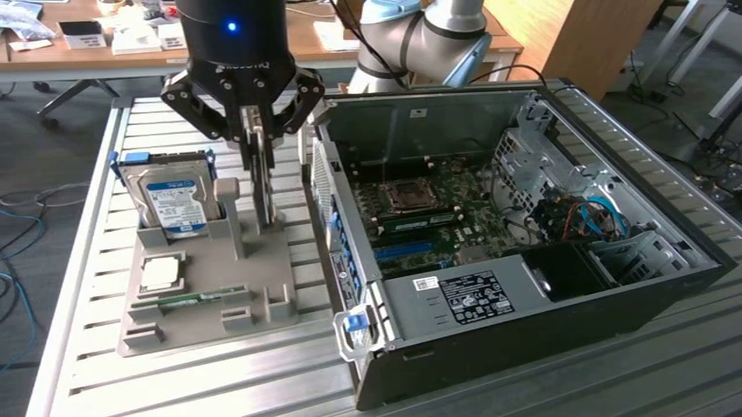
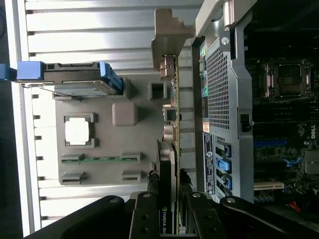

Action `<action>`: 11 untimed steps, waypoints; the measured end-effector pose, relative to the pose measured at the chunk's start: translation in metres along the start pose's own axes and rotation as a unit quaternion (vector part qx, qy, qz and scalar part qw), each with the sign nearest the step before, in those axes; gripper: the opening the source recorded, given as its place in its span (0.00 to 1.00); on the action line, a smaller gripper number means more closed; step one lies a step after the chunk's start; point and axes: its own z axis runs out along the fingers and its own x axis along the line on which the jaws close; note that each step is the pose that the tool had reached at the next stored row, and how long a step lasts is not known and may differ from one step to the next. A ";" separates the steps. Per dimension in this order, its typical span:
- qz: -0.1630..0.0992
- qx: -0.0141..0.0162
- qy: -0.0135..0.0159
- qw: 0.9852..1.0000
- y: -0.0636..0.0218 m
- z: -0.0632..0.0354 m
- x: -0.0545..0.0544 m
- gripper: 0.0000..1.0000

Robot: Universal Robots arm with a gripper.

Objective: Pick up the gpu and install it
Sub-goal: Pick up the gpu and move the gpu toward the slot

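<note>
Fingers of the gripper are pressed in on the two faces of the gpu, one on the dark cooler face and one on the board face, toward the end away from its bracket. The card stands on edge over the grey holder, just beside the open computer case. We cannot tell whether its lower edge sits in the holder's slot or is clear of it.

Our main worry is the grip itself. The card is thin, flat and rigid, and it is pinched off-centre, so we judge that the bracket end could droop or swing if the hold is light. The smooth cooler shell gives the fingers little to bite on. The bent silver bracket juts past the board, and the case's perforated steel wall is close by, so a tilt could catch one on the other. A skewed card would also meet the motherboard slot crooked, and the green board's edge would take the load.

Further out, the moulded holder carries a hard drive with a blue label in a blue frame, a square metal-capped processor and a narrow green memory stick. All of it rests on a ribbed aluminium surface.
</note>
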 end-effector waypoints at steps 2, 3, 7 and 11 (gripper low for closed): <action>0.000 0.000 0.000 1.000 0.0001 -0.0020 0.000 0.27; 0.000 0.000 0.000 1.000 0.0001 -0.0029 0.000 0.27; 0.000 0.000 0.000 1.000 0.0002 -0.0051 0.000 0.27; 0.000 0.000 0.000 1.000 0.0003 -0.0054 0.000 0.27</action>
